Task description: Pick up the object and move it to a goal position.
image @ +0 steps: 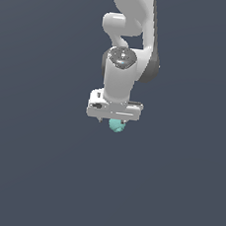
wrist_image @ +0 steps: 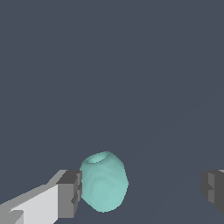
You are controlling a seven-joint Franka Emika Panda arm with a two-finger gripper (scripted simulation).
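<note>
The object is a small teal-green lumpy ball (wrist_image: 103, 181) on the dark grey floor. In the exterior view the ball (image: 116, 126) shows just under the white gripper (image: 115, 121), partly hidden by the hand. In the wrist view the gripper (wrist_image: 141, 188) is open, its jaws wide apart. The ball lies between them, close against one grey fingertip (wrist_image: 70, 192), with a wide gap to the other fingertip (wrist_image: 213, 187). I cannot tell whether the near fingertip touches the ball.
The white arm (image: 127, 47) rises above the gripper toward the top of the exterior view. Plain dark grey floor (image: 38, 176) lies all around.
</note>
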